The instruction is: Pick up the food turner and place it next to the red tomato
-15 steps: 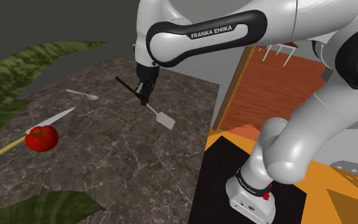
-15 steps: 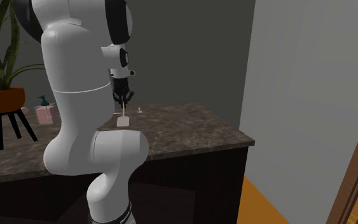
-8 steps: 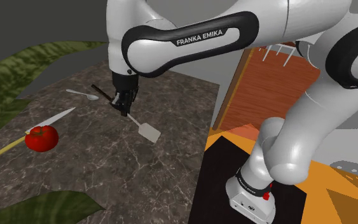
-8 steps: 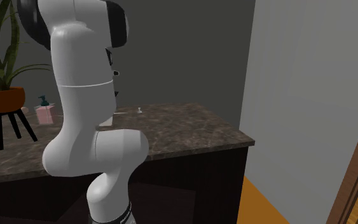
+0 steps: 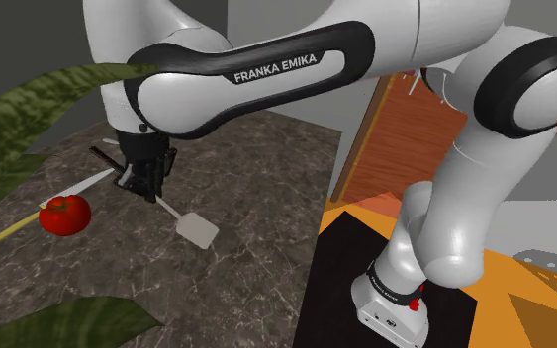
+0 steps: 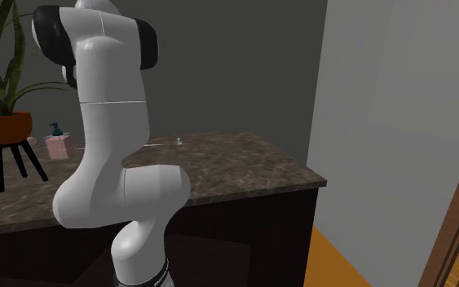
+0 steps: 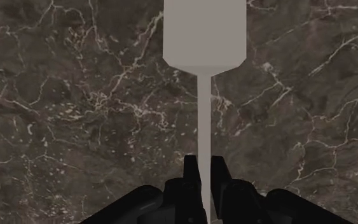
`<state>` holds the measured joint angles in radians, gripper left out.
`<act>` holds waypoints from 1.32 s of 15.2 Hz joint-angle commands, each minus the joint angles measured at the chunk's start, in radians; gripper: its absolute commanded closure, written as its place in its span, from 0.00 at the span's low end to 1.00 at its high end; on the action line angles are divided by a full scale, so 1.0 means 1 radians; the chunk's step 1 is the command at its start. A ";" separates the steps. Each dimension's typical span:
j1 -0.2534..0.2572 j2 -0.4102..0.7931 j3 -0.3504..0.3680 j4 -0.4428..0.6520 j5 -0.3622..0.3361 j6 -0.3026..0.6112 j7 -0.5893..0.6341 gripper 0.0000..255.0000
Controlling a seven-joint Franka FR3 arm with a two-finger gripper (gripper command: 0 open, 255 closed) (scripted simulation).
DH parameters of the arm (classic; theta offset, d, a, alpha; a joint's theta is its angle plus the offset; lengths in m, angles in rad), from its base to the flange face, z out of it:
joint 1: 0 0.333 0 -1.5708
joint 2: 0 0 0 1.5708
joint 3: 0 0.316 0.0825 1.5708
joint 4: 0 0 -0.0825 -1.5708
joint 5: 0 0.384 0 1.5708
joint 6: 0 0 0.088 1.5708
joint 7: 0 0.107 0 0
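The food turner (image 5: 193,228) is a pale grey spatula with a thin shaft and a flat square blade. It hangs above the dark marble counter (image 5: 236,198), carried by my gripper (image 5: 147,187), which is shut on its shaft. In the wrist view my two black fingers (image 7: 191,178) clasp the turner (image 7: 203,38) with the blade pointing away from the hand. The red tomato (image 5: 64,213) lies on the counter toward the shoulder view's left of the gripper, a short way off.
A knife (image 5: 78,185) with a yellow handle lies right behind the tomato. Green plant leaves (image 5: 39,99) overhang the counter's left side. In the second exterior view a potted plant (image 6: 3,122) and a pink dispenser (image 6: 57,144) stand on the counter (image 6: 244,159).
The arm has swung toward the shoulder view's left with the turner in its grip, from mid-counter to close beside the tomato.
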<state>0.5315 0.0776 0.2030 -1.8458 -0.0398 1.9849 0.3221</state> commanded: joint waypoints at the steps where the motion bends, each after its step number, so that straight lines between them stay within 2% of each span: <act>1: 0.025 0.058 0.019 0.068 -0.017 -0.013 0.050 1.00; 6: 0.095 0.201 0.051 0.258 -0.064 -0.069 0.155 1.00; 11: 0.180 0.370 0.066 0.502 -0.114 -0.153 0.241 1.00; 20: 0.176 0.380 0.061 0.397 -0.120 -0.038 0.250 1.00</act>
<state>0.7079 0.4582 0.2644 -1.4351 -0.1588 1.9332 0.5711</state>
